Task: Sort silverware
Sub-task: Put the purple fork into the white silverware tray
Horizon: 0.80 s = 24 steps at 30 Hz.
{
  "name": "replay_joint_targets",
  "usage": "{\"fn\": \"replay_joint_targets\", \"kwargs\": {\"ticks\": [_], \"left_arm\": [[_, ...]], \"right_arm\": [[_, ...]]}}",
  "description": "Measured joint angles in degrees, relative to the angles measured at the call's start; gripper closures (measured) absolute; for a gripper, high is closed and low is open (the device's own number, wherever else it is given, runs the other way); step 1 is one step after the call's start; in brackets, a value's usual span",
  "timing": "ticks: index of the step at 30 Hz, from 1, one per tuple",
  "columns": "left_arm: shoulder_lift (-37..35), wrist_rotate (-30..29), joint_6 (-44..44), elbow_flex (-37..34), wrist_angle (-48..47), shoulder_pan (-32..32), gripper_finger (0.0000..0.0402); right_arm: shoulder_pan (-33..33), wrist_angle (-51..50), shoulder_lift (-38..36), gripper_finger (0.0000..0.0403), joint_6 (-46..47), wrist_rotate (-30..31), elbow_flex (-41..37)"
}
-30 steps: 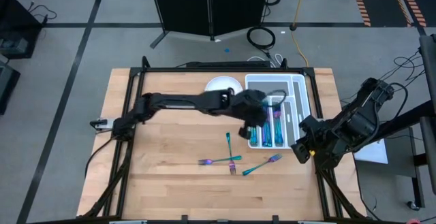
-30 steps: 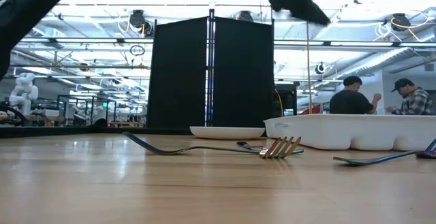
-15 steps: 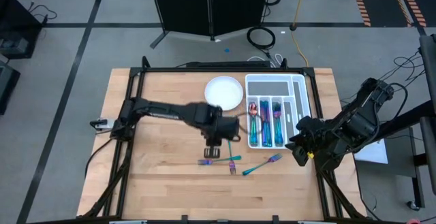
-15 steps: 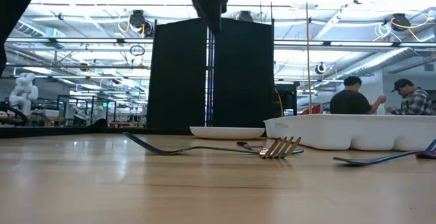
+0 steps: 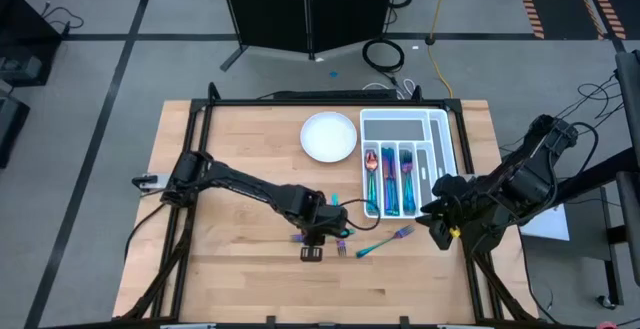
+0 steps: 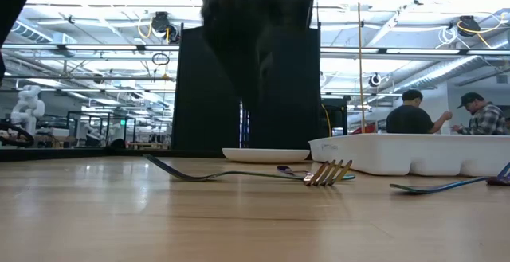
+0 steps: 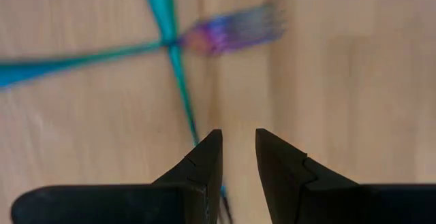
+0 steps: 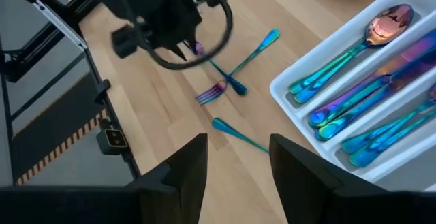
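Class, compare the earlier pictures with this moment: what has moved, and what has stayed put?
The left claw swung from over the cutlery tray back across the table and now hangs, open and empty, above the crossed forks. Nothing was picked up or released. The right claw, the plate, the sorted pieces in the tray and the loose forks stayed where they were.

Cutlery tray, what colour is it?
White; the tray shows best in the high view.

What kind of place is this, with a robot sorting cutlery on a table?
Probably a robotics lab or workshop hall. Behind the wooden table the low view shows a large open room with ceiling lights, a white humanoid robot, and two people at work. Cables lie on the taped floor.
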Motion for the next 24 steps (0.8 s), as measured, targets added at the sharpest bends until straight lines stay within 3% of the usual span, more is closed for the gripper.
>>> {"fn": "replay_joint_targets", "kwargs": {"ticks": [11, 16, 24], "left_arm": [[0.0, -3.56, -1.15, -11.98, 15.09, -0.05, 0.0313], [-0.13, -4.18, -1.5, -14.03, 17.03, -0.53, 0.0313], [-0.13, -10.69, -4.97, -15.3, 17.04, -1.86, 0.0313]], "right_arm": [[0.0, 0.03, 0.0, 0.0252, -2.13, 0.0, 0.0], [0.0, 0.01, 0.0, 0.0252, -2.13, 0.0, 0.0], [0.0, 0.12, 0.0, 0.0252, -1.8, -0.03, 0.0]]}}
